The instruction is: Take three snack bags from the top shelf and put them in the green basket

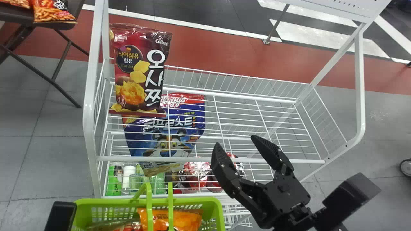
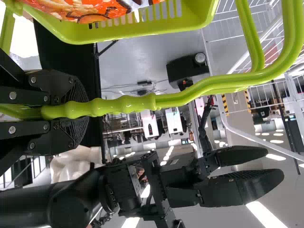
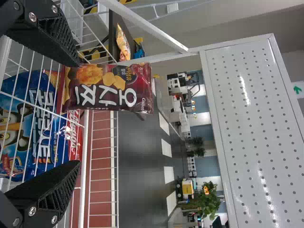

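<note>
One maroon snack bag (image 1: 138,70) stands upright at the left end of the white rack's top shelf (image 1: 244,128). My right gripper (image 1: 236,141) is open over the shelf's front edge, to the bag's right, holding nothing. In the right wrist view the maroon bag (image 3: 109,88) is ahead of my right gripper (image 3: 78,114), nearer one finger's side. The green basket (image 1: 213,205) holds an orange bag (image 1: 186,219) and other packs. Part of my left arm (image 1: 61,216) is beside it, and my left gripper (image 2: 85,110) is shut on the basket handle (image 2: 128,103).
Beneath the top shelf's wires is a blue cereal bag (image 1: 167,138), with cups and packs (image 1: 128,176) lower down. The rack's white side frames (image 1: 90,96) rise at both ends. A dark table (image 1: 16,16) with snack bags stands at the far left.
</note>
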Available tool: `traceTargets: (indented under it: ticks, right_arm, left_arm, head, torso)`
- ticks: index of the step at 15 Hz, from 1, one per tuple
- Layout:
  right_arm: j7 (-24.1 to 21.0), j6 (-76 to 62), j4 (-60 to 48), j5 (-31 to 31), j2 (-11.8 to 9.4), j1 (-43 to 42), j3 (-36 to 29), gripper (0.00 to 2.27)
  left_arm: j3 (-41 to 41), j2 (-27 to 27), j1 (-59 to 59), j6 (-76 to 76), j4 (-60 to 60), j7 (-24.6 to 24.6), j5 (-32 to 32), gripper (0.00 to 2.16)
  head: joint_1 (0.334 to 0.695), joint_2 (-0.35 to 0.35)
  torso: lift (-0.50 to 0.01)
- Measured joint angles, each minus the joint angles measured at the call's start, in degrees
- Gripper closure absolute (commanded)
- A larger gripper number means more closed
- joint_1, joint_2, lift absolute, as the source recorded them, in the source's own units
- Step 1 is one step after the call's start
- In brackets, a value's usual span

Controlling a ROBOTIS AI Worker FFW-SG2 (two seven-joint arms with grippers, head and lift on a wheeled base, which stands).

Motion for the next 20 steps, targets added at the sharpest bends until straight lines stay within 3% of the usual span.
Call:
traceTargets:
  ticks: [20]
  right_arm:
    - [0.0,-0.35,-0.14,-0.98,0.0,-0.23,-0.6,0.09]
  left_arm:
    - [-0.05,0.0,-0.07,0.16,-0.19,0.34,0.0,1.39]
  head:
    - [0.695,-0.35]
  torso:
    - [-0.028]
